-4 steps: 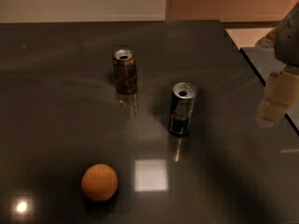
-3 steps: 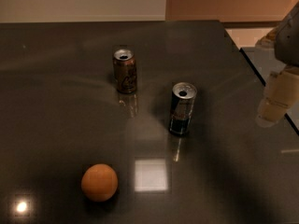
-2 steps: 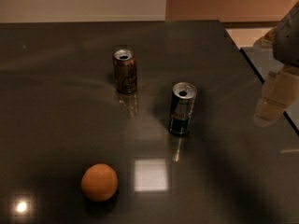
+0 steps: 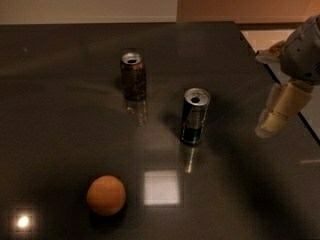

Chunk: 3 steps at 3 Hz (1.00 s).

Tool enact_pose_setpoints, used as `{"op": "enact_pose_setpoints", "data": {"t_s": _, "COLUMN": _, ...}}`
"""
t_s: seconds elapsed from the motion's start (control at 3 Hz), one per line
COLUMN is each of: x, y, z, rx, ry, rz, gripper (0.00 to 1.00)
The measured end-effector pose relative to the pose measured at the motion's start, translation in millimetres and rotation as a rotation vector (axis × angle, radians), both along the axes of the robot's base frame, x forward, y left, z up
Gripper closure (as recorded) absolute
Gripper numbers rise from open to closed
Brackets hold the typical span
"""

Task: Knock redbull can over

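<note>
Standing upright near the middle of the dark glossy table (image 4: 60,94), the redbull can (image 4: 194,116) shows its silver top with the dark opening, and its reflection runs toward the near edge. Off to its right and well apart from it, the gripper (image 4: 266,128) hangs low by the table's right edge, pale and angled down to the left beneath a grey wrist housing (image 4: 302,54). It is fully open, and it touches nothing. Behind and left of the redbull can stands a shorter brown-gold can (image 4: 133,76), also upright. An orange (image 4: 105,195) lies at the front left, beside a bright square reflection (image 4: 161,187).
</note>
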<state>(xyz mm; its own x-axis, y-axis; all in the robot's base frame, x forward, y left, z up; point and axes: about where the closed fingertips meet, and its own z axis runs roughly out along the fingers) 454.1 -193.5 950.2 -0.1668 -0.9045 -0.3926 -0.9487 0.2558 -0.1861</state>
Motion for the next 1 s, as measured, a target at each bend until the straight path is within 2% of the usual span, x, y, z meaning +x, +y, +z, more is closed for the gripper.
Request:
{"op": "enact_pose_setpoints", "data": {"t_s": 0.67, "x": 9, "y": 51, "z": -22, "rx": 0.224, "ry": 0.008, "rz": 0.116, "gripper": 0.00}}
{"op": "enact_pose_setpoints", "data": {"t_s": 1.0, "x": 11, "y": 75, "z": -28, "rx": 0.302, "ry": 0.015, "rz": 0.156, "gripper": 0.00}}
